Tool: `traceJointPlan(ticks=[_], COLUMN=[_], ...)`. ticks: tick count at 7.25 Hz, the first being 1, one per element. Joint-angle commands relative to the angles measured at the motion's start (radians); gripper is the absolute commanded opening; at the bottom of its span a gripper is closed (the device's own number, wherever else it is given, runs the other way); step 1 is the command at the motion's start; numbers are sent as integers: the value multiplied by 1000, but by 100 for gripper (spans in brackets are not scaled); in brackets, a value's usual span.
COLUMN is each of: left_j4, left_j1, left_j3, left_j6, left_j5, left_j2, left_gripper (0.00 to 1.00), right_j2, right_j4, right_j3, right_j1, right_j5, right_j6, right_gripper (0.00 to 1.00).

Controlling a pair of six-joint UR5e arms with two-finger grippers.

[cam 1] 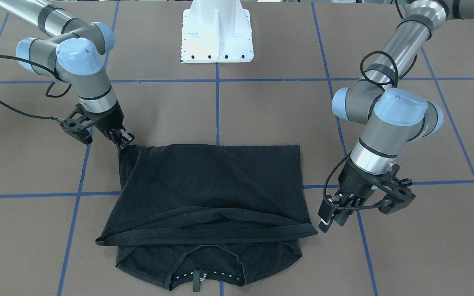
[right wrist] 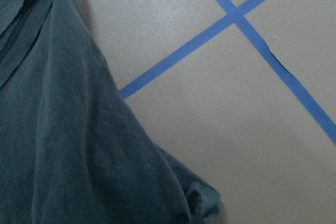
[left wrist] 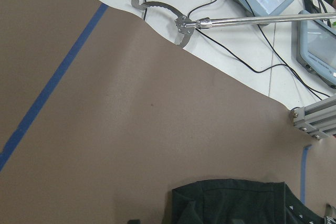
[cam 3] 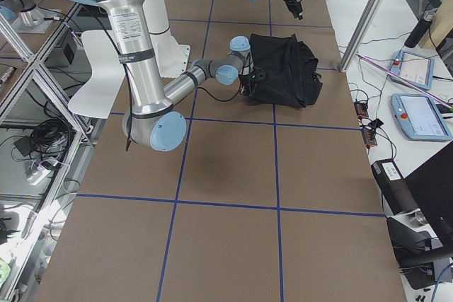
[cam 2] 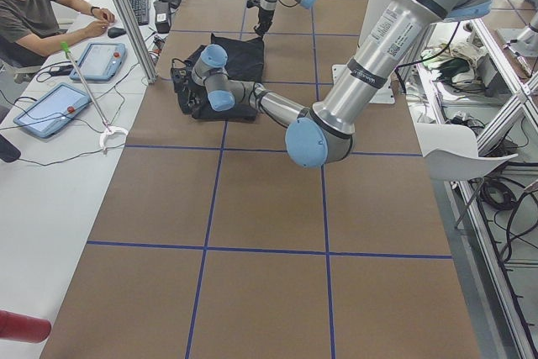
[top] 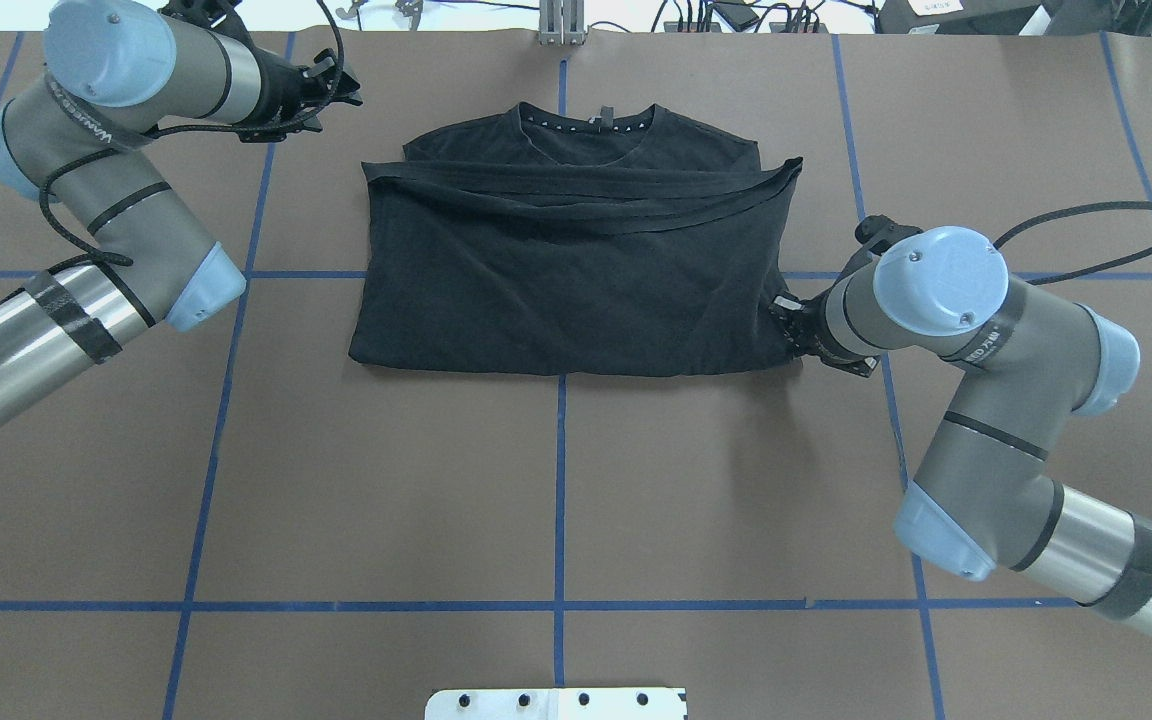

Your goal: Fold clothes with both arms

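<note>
Black T-shirt folded on the worktop, one claw gripping it, the other free.

Seen from overhead, the brown worktop (top: 386,480), gridded with blue tape lines (top: 559,480), carried the T-shirt (top: 576,280) toward 12 o'clock from its centre. The shirt was doubled over, its collar at 12 o'clock and its hem edge lying across just below the collar. The left arm (top: 116,230) reached in from 9 o'clock and the right arm (top: 986,450) from 4 o'clock. The right claw (cam 1: 124,142) was clamped on the shirt's 4 o'clock corner, where the fabric peaked slightly. The left claw (top: 344,88) hung at the shirt's 10 o'clock, fingers apart, just beside the fabric and holding nothing.
</note>
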Motion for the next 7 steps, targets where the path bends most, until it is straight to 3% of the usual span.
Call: traceJointPlan(ticks=[1,2,3,5,6,7], left_j4=[18,39,70,143,185,278], left_j1=[1,3,3,10,33,87], left_j3=[-55,-110,-156,-238,-279,-354], left_j6=[0,-2,-3,-6,-11,-12], left_j5=[-6,-51,-70,-116,-116,-113], left_j2=[14,35,53,71,71,77], left_gripper=[65,65,65,66,68,72], right_j2=[-116,-113,-89,-26,2,5], right_j4=[-209,-463,-617,-619,-622,-622], right_j3=[259,434,527,538,544,585], right_j1=[-58,-171,-293,-426,-455,-451], right_j5=[42,42,45,129,128,125], right_j6=[0,39,146,303,308,307], right_gripper=[0,0,0,0,96,100])
